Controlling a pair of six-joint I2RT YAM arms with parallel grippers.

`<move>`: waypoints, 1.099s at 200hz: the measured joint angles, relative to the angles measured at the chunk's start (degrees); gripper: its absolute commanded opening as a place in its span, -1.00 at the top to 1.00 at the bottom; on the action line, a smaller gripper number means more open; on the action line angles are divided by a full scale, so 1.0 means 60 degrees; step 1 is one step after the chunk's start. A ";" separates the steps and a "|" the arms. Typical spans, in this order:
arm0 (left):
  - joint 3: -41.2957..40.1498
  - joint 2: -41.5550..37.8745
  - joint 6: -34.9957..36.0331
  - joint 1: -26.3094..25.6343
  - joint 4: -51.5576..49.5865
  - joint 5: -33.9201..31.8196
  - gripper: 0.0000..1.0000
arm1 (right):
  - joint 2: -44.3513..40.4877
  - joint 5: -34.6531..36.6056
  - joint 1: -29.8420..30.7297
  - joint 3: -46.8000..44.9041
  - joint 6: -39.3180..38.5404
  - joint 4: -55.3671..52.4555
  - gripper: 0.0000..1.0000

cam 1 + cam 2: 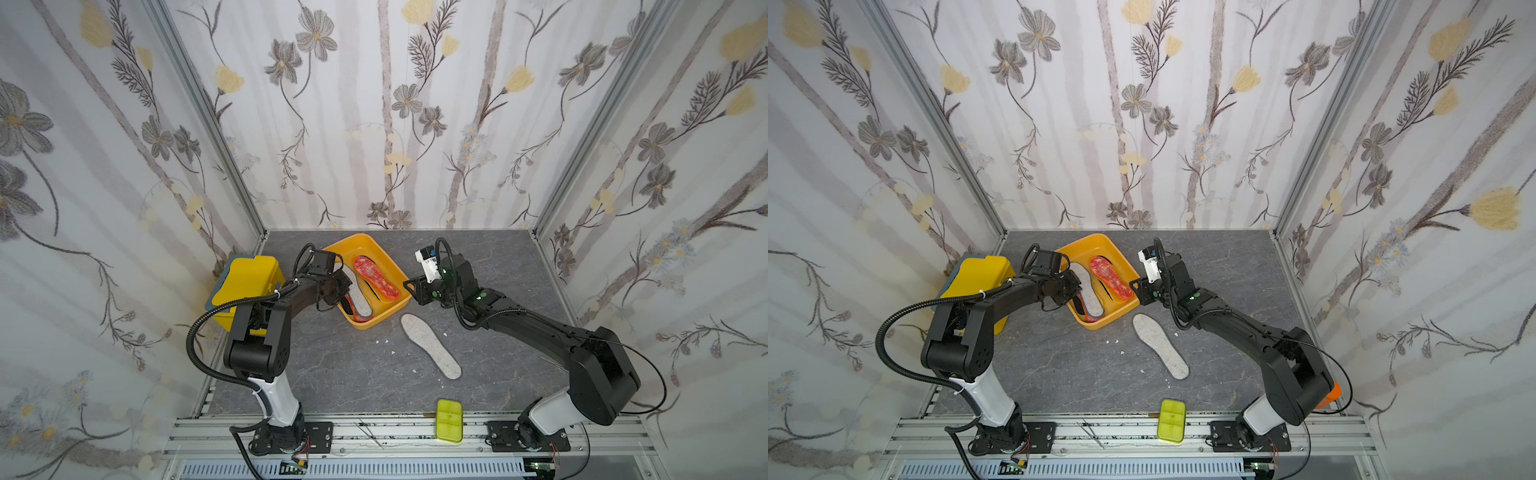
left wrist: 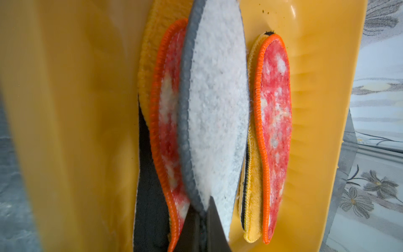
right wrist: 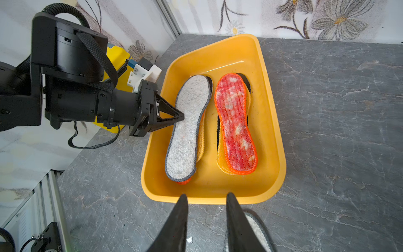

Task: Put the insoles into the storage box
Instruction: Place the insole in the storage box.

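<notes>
Left hand (image 3: 181, 116): clamped on the side edge of the felt insole (image 3: 187, 131), which tops a stack in the storage box (image 3: 209, 187).
Long axis: the felt insole and the mottled insole (image 3: 235, 124) lie side by side along the box's length.
Right hand (image 3: 207, 195): fingers apart, empty, beside the box's rim.
All views: a black insole (image 2: 148, 174) under the stack.
Top views: a loose felt insole (image 1: 430, 351) on the tabletop (image 1: 332, 365).

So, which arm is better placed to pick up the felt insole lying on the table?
Right. The right gripper hangs close to that felt insole, jaws apart and empty. The left gripper is shut on the other felt insole inside the storage box.
</notes>
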 measured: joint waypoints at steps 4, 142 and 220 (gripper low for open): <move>0.0015 0.0000 0.0004 0.0000 -0.0022 -0.0011 0.62 | 0.0000 0.0000 0.0000 0.0000 0.0000 0.0000 0.38; 0.0583 -0.0419 -0.0044 0.0000 -0.0922 -0.0419 0.08 | -0.0178 -0.0058 -0.0160 -0.0266 0.0004 -0.0007 0.28; 0.0131 -0.1825 -0.0044 -0.0066 -0.0772 -0.0168 -0.66 | -0.1071 0.0430 -0.0914 -0.0994 -0.0149 -0.1082 -0.03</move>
